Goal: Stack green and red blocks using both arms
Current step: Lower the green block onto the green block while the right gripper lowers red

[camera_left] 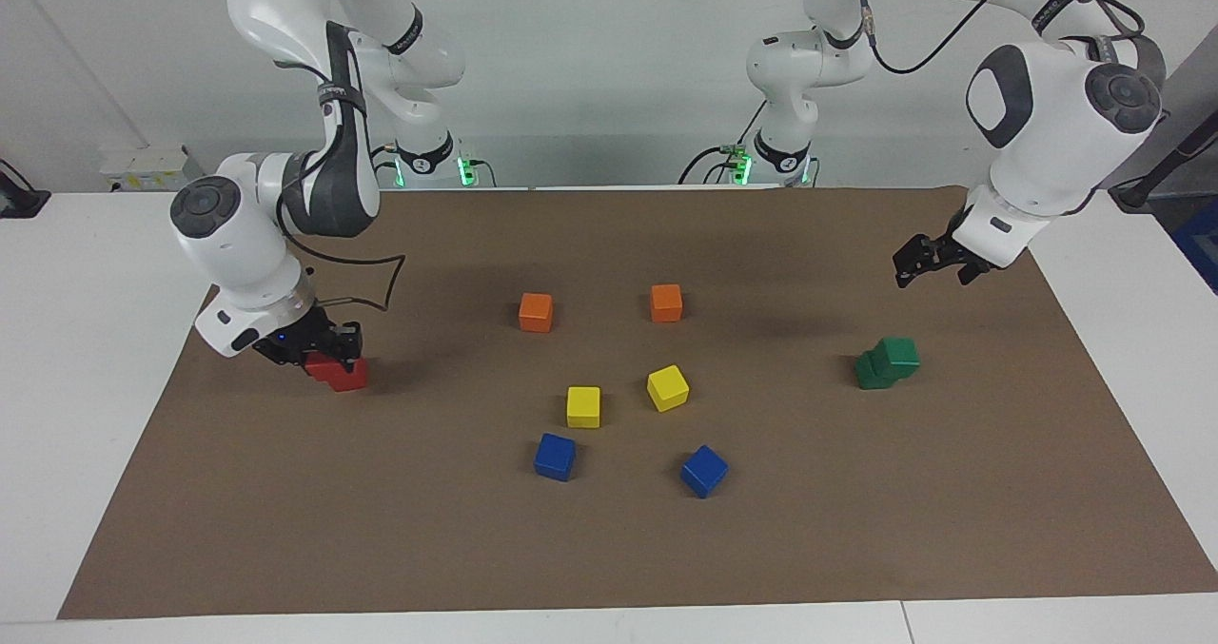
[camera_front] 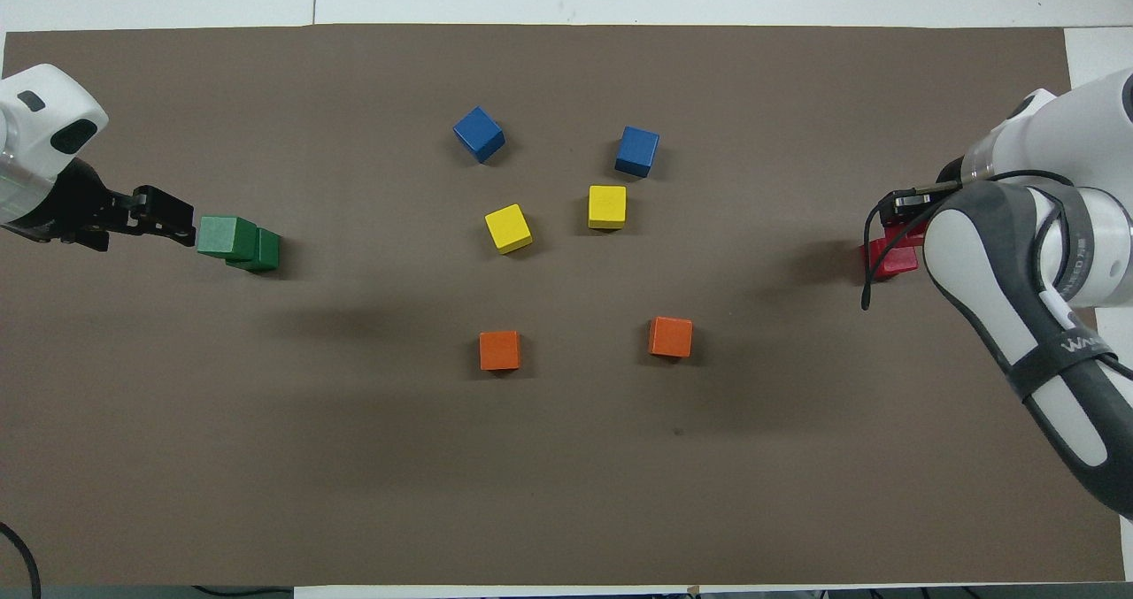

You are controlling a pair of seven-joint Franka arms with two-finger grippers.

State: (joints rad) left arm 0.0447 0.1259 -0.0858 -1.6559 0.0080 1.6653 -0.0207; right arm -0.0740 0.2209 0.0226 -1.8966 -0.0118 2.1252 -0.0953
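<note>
Right gripper (camera_left: 328, 351) holding one red block above the other; left gripper (camera_left: 918, 262) raised.

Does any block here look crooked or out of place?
Yes. The upper green block sits offset on the lower green block, overhanging it. The red blocks look staggered too, but one is still held in the right gripper.

Two green blocks (camera_left: 887, 362), stacked. Two red blocks (camera_left: 339, 372), one held in the right gripper. Two orange blocks (camera_left: 536, 312). Two yellow blocks (camera_left: 583, 406). Two blue blocks (camera_left: 555, 457). Ten blocks total. One brown mat (camera_left: 856, 530). Two arms, two grippers.
</note>
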